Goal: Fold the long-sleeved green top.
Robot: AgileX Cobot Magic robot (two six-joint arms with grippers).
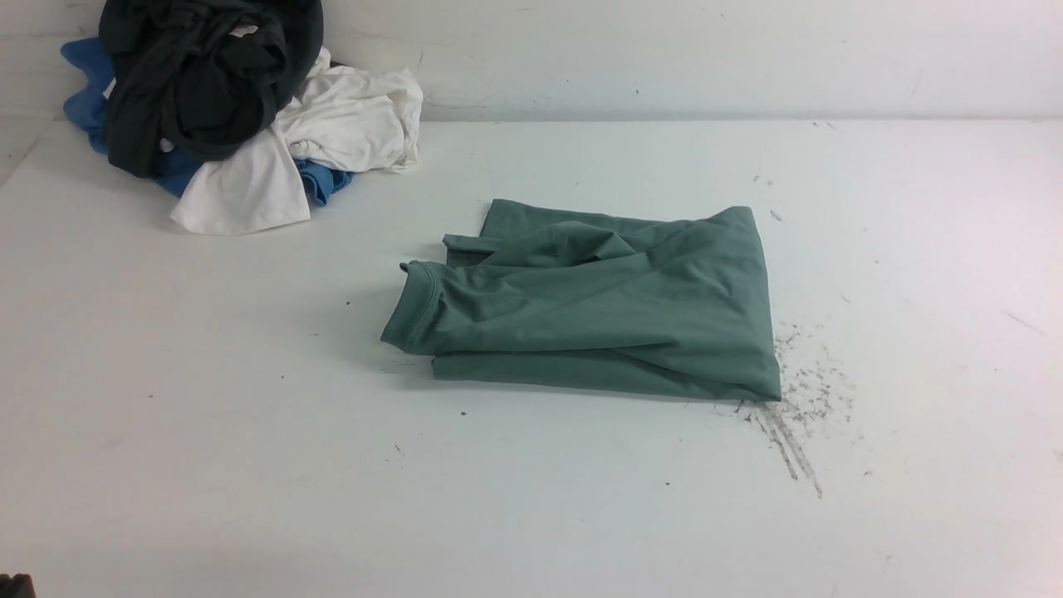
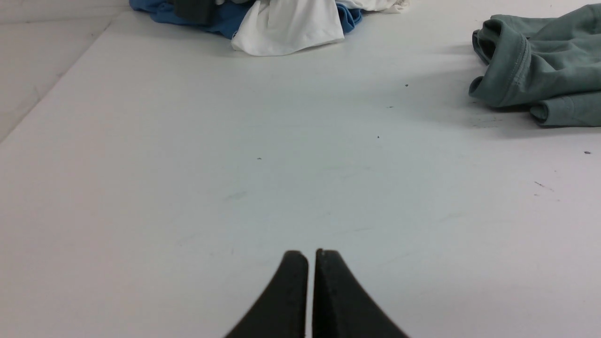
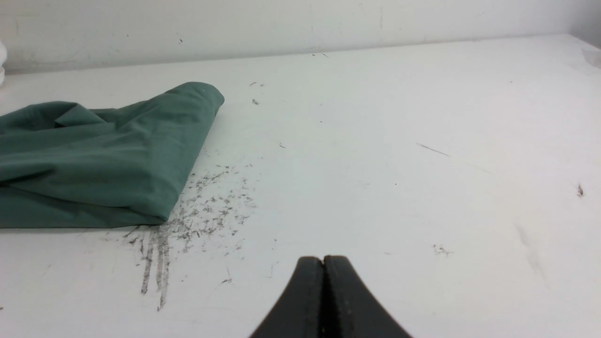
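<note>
The green top [image 1: 598, 307] lies folded into a rough rectangle near the middle of the white worktop [image 1: 208, 432], with a hemmed edge at its 9 o'clock side and a smooth fold at 3 o'clock. Dark scuff marks [image 1: 793, 415] stain the worktop just off its 4 o'clock corner. A pile of clothes [image 1: 232, 108], dark, white and blue, sits well apart at 10 o'clock. The left tool [image 2: 312, 256] and right tool [image 3: 323, 260] are both closed on nothing, each above bare worktop, away from the top.
</note>
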